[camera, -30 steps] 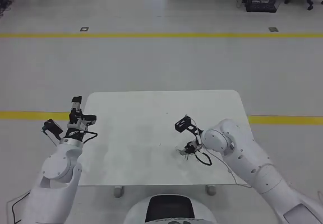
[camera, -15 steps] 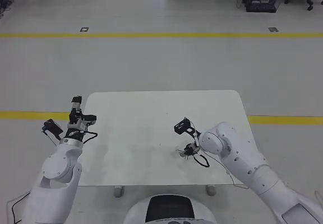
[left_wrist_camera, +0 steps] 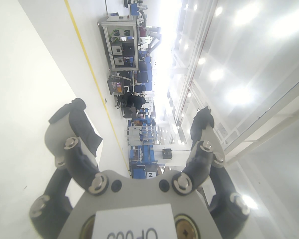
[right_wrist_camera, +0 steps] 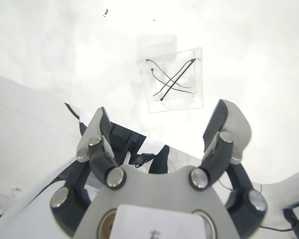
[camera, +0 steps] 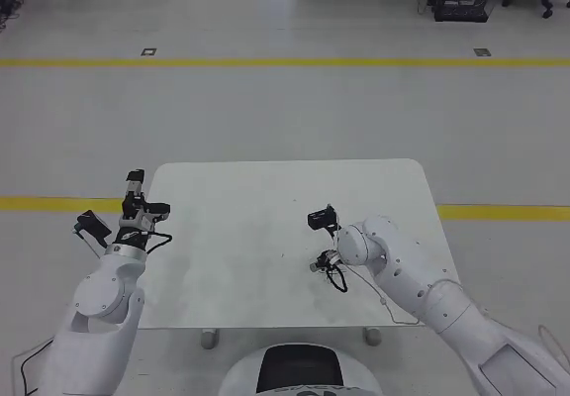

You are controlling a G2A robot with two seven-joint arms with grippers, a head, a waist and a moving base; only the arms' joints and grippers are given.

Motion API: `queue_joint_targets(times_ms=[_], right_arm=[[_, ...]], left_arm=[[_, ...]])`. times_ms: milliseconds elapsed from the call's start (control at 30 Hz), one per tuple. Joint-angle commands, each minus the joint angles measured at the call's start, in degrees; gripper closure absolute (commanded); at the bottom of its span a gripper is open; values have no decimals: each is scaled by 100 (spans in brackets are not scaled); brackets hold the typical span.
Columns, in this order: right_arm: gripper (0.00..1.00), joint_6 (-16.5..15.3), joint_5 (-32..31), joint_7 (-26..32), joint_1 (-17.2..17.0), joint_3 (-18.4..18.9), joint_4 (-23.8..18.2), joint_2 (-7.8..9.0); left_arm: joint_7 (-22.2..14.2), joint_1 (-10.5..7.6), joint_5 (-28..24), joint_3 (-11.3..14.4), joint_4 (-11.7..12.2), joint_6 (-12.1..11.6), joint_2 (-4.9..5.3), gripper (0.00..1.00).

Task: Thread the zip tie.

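Observation:
Several thin black zip ties (right_wrist_camera: pixel 173 80) lie crossed in a shallow clear square tray (right_wrist_camera: pixel 199 75) on the white table (camera: pixel 245 198). My right gripper (right_wrist_camera: pixel 162 120) hangs open above the table, a little short of the tray, with nothing between its ribbed fingers (right_wrist_camera: pixel 215 120). In the top view the right arm (camera: pixel 369 247) bends over the table's right front part. My left gripper (left_wrist_camera: pixel 139 118) is open and empty, pointing away from the table toward the room; in the top view the left gripper (camera: pixel 134 190) sits just off the table's left edge.
The table's front edge (right_wrist_camera: pixel 35 93) runs close in front of the tray. A few small dark specks (right_wrist_camera: pixel 105 12) lie on the table farther off. Yellow floor lines (camera: pixel 285 62) run behind and beside the table.
The right arm has shifted leftward over the table, its wrist turning a little. The left arm has kept still.

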Motion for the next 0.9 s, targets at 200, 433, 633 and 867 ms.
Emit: queue_joint_targets(times_ms=[200, 433, 633, 867], right_arm=[[0, 53, -43, -84, 3, 115, 104, -48], [0, 53, -118, -199, -57, 63, 154, -67], [0, 53, -290, -168, -61, 163, 371, -228], [0, 44, -292, -208, -74, 163, 368, -228]], left_arm=[[0, 0, 0, 0, 0, 0, 0, 0], [0, 0, 0, 0, 0, 0, 0, 0], [0, 0, 0, 0, 0, 0, 0, 0], [0, 0, 0, 0, 0, 0, 0, 0]])
